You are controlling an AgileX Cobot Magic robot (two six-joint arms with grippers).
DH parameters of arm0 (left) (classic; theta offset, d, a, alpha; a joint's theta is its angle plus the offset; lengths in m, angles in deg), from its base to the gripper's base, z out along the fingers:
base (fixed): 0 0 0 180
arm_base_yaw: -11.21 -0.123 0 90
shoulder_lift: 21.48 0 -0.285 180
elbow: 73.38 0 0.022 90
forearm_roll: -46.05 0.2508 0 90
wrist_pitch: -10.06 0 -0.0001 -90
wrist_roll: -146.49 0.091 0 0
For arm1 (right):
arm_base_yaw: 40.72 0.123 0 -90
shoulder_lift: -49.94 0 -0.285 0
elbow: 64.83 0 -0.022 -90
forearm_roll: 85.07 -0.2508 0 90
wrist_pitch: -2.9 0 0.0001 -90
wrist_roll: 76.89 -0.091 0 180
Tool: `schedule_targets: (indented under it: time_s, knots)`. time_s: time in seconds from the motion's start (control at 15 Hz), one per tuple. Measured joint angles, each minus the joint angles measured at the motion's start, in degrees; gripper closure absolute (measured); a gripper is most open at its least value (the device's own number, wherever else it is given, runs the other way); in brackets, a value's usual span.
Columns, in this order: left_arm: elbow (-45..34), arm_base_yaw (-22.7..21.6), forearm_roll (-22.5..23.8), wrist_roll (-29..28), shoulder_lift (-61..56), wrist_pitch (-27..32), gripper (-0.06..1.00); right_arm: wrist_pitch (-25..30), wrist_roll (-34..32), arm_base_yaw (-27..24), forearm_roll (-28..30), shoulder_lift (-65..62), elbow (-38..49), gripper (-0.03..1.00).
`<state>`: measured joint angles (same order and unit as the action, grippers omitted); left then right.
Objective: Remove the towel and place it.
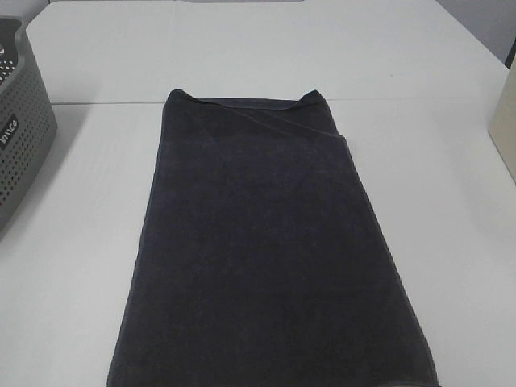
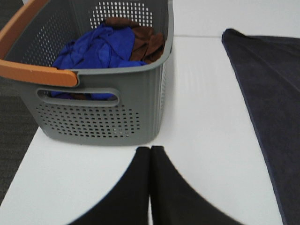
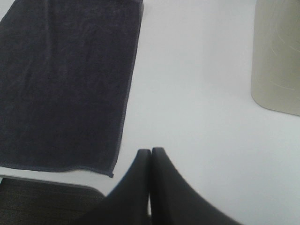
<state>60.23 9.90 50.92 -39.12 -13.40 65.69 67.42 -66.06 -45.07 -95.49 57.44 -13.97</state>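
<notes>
Your towel [image 1: 266, 250] lies flat in the middle of the white table [image 1: 72, 266], long axis running 12 to 6 o'clock, with one far corner folded over toward 1 o'clock. At 9 to 10 o'clock stands the gray basket [image 1: 20, 121], apart from the towel and holding blue cloth [image 2: 96, 49] and brown cloth [image 2: 143, 40]. At 3 o'clock sits a beige container [image 1: 505, 129], perhaps a bin. Your left gripper [image 2: 150, 154] and right gripper [image 3: 151, 157] are both clenched on nothing, over bare table.
</notes>
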Motion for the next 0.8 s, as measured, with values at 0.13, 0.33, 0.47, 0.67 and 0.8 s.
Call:
schedule_targets:
  time_s: [0.13, 0.33, 0.47, 0.67, 0.8]
  knots:
    - [-0.3, 0.0, 0.0, -0.1, -0.5, -2.2, 0.94, -0.6, 0.0, 1.9, 0.1, 0.0, 0.2, 0.96]
    - [-2.1, 0.0, -0.1, -0.1, -0.6, -6.6, 0.94, -0.6, 0.0, 4.5, 0.2, 0.0, 0.3, 0.96]
    - [-3.1, 0.0, -0.2, -0.1, -0.6, -9.1, 0.94, -0.6, 0.0, 4.6, 0.2, 0.0, 0.3, 0.96]
    - [0.6, 0.0, -0.7, -0.1, -0.6, 1.4, 0.94, -0.6, 0.0, 4.6, 0.2, 0.0, 0.3, 0.96]
    - [-0.6, 0.0, -0.4, -0.3, -0.6, 6.0, 0.94, -0.6, 0.0, 4.6, 0.2, 0.0, 0.3, 0.96]
